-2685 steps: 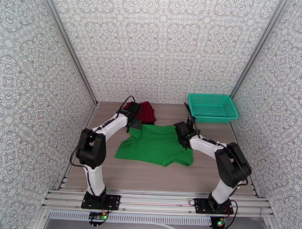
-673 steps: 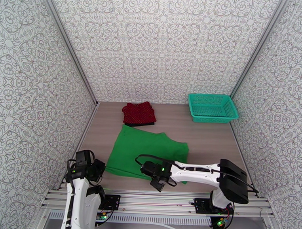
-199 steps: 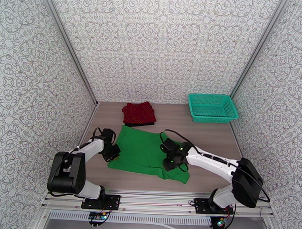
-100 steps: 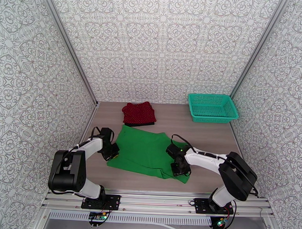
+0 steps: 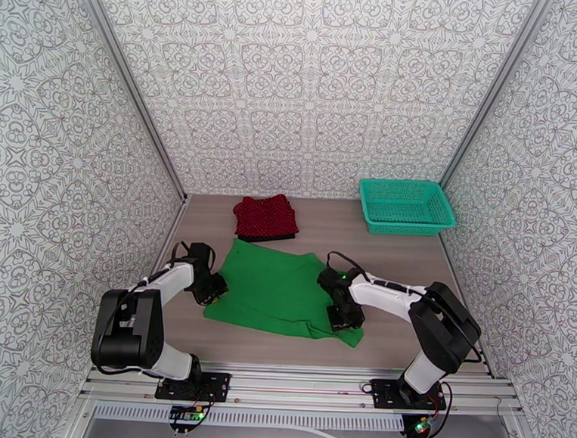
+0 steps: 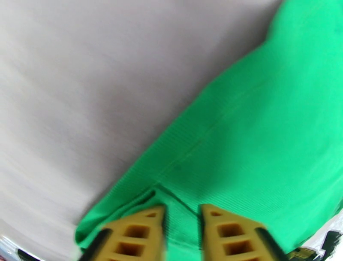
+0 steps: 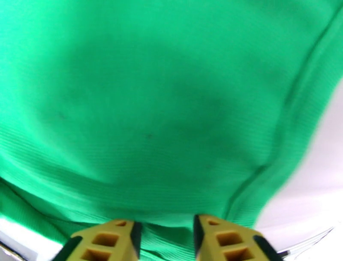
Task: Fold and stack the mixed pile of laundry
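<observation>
a: where's the green shirt (image 5: 274, 295) right now?
b: flat in the middle of the table (image 5: 408, 258), partly folded, with its near right corner doubled over. the red garment (image 5: 266, 217) lies folded behind it at the back, on top of the black garment (image 5: 273, 237), which only peeks out along the near edge. the basket (image 5: 406, 206) sits well apart at the far right.
a: and the grippers?
b: the left gripper (image 5: 213, 287) is down at the shirt's left edge. the right gripper (image 5: 344, 315) is on its right side, beside the doubled corner. at each wrist the yellow fingers (image 6: 137, 234) stand partway apart with green cloth lying past the tips. i can't see anything pinched in either pair.
a: so how should the fold go?
b: my guess is each side needs a fresh bite on the hem. take every layer, deep enough that the thin knit can't slip out. there's a small tuck at the left hem, so catch it too or it'll bunch. lift both sides just clear of the table, carry them over level and together, and land the edge square. aim for a shape close to the red garment so the stack sits flat.
</observation>
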